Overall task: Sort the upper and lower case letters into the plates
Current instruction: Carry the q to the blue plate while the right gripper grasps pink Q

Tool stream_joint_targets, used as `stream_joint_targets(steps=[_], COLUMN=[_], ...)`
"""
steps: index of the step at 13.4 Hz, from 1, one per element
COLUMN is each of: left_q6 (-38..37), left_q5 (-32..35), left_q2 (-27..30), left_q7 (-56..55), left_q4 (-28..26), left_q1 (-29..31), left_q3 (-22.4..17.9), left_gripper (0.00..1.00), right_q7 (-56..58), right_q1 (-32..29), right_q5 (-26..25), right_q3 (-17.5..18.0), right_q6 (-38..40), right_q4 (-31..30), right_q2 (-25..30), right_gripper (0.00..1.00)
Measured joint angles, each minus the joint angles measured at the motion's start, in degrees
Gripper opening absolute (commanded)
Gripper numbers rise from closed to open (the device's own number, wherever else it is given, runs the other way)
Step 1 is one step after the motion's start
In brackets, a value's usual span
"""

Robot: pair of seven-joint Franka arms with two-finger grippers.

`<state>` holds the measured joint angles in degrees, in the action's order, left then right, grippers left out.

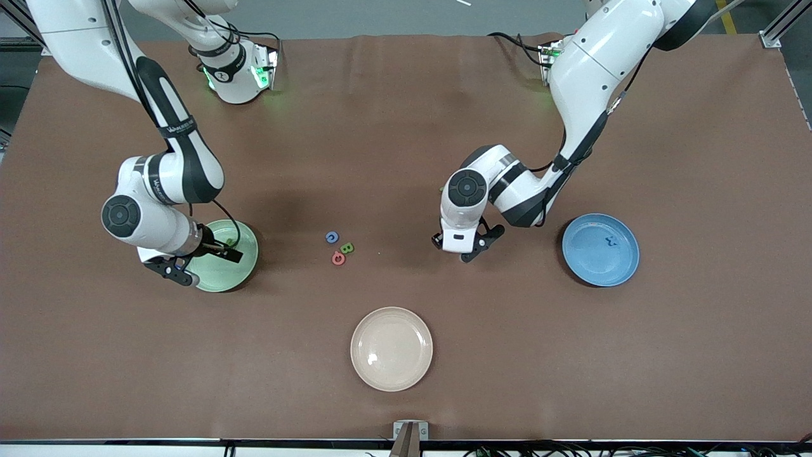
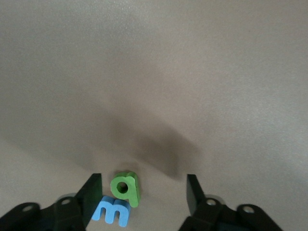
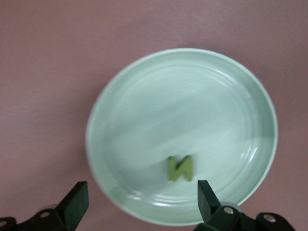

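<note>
Landmark: cream plate (image 1: pixel 391 348), nearest the front camera, nothing in it. Farther from the camera than this plate, three capitals lie clustered on the table: red letter (image 1: pixel 338 258), green B (image 1: pixel 346 248), blue C (image 1: pixel 331 237), close together. Toward the right arm's end from the cream plate sits the mint plate (image 1: pixel 244 254); the right gripper (image 3: pixel 142 204) hangs over it with fingers spread wide and empty, a green N (image 3: pixel 180 168) lying in the plate below. Toward the left arm's end, the left gripper (image 2: pixel 143 195) is low over the bare table, fingers apart around a green q (image 2: pixel 127 187) and blue m (image 2: pixel 111 212), gripping neither. The blue plate (image 1: pixel 600 249) holds one blue letter (image 1: pixel 611 240).
</note>
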<state>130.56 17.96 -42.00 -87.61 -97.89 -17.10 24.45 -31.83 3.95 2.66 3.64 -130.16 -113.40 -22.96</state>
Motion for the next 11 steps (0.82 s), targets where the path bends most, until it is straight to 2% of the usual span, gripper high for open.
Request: stream_joint_targets(steps=[3,6,9,11], left_q6=[-0.01,-0.02,-0.02,-0.01], left_q5=[0.08,0.09,0.36,0.49], left_q2=[-0.69,-0.95,-0.95,-0.94], left_q7=[0.00,0.00,0.00,0.00], left_q4=[-0.19,-0.34,-0.41,-0.41], left_q1=[-0.01,-0.03,-0.09,-0.18], left_q3=[-0.12,-0.14,-0.12,-0.10], left_gripper=[0.60,0.59,0.56,0.54], right_q7=[-12.33,-22.07,-26.69,-28.09], right_q1=[7.27,13.12,15.74,16.03], right_q5=[0.82,1.70,1.71,1.71], right_q3=[0.35,0.41,0.37,0.36], right_q6=[1.10,0.72,0.44,0.14], right_q4=[4.71,11.05,16.60,18.26], right_q2=[-1.37,-7.21,-12.50,-13.90], right_gripper=[1.00,1.00,0.99,0.98])
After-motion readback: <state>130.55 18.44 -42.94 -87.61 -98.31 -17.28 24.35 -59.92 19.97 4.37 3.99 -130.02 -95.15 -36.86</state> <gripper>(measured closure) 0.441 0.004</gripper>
